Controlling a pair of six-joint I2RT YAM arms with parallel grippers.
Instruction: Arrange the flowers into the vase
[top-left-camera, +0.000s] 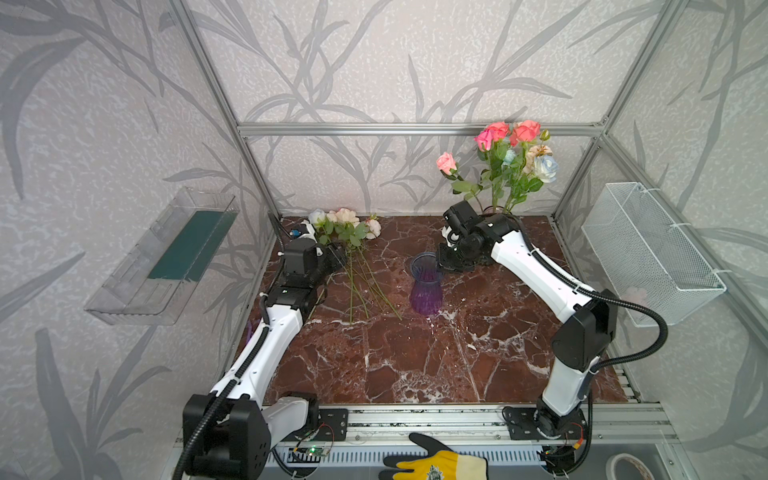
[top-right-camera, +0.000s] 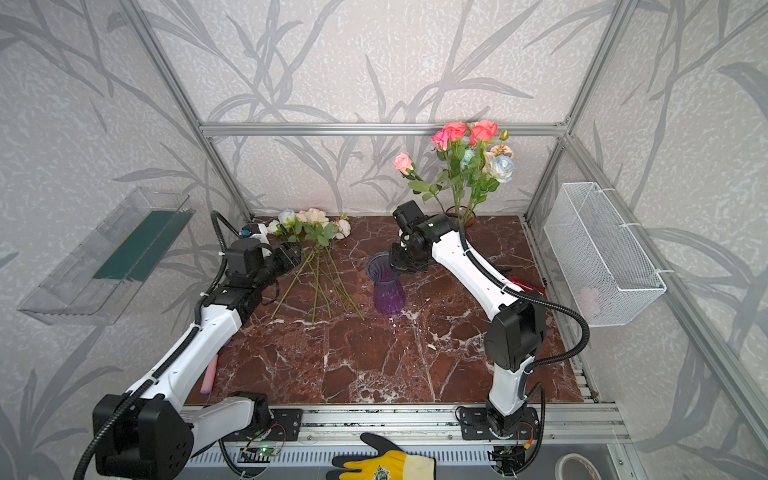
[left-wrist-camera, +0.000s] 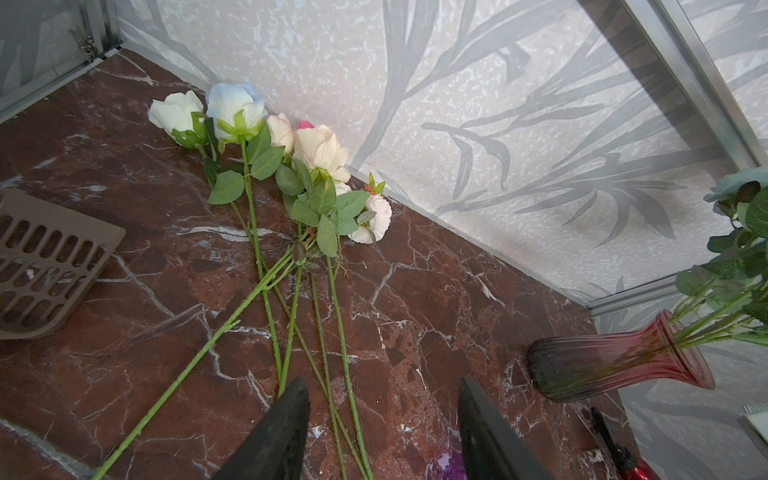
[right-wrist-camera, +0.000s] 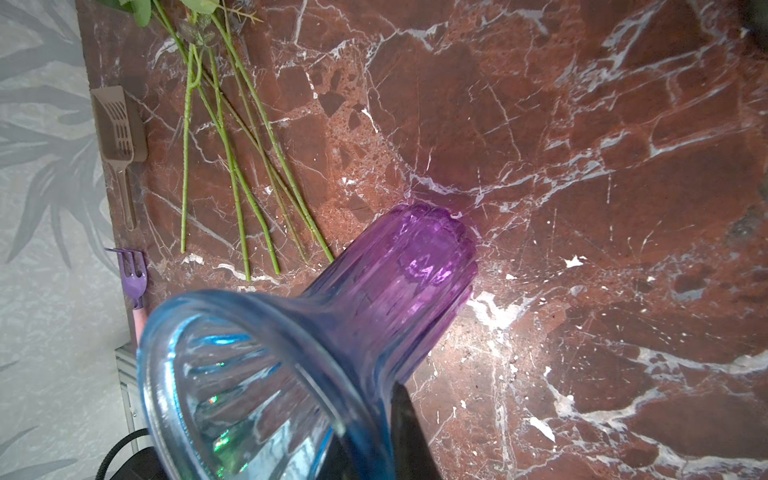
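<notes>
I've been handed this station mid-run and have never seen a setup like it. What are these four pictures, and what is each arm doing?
Two white-and-black robot arms are mounted at the front edge of a marble-patterned table. Each ends in a two-fingered gripper. The two wide pictures come from one camera head above, looking down on the whole scene. The other two come from cameras on the arms' wrists, looking past the fingers.

Both top views show the loose roses lying flat at the back left. At the back right, a red vase holds a bunch of roses.

The left gripper is open over the loose stems and holds nothing. The right gripper is pinched on the rim of the purple vase, which stands mid-table, empty.
</notes>
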